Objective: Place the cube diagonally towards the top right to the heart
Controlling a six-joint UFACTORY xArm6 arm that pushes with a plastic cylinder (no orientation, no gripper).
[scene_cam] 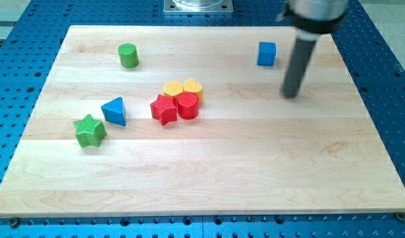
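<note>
While the blue cube [267,53] sits near the board's top edge, over toward the top right corner, my tip [292,94] stands just to the view's right of it and a bit lower down — near the cube, but not touching it. I have no fingers to open or shut, only a straight dark rod, and it holds nothing.

Down and to the view's left of the cube, close to the middle of the wooden board [202,172], lies the yellow heart [193,86]. It is part of a tight little bunch. A yellow hexagon [173,88] touches its left side, a red cylinder [187,105] sits right below it, and a red star [163,109] presses against the cylinder's left side. My tip is well apart from this bunch, off to its right.

Further left on the board, a blue triangle [114,110] sits by itself. A green star [90,130] lies just below and left of it — near the board's left edge. Up by the top edge, toward the top left corner, stands a green cylinder [128,55].

All around the board is a blue table [381,53] full of small holes.
</note>
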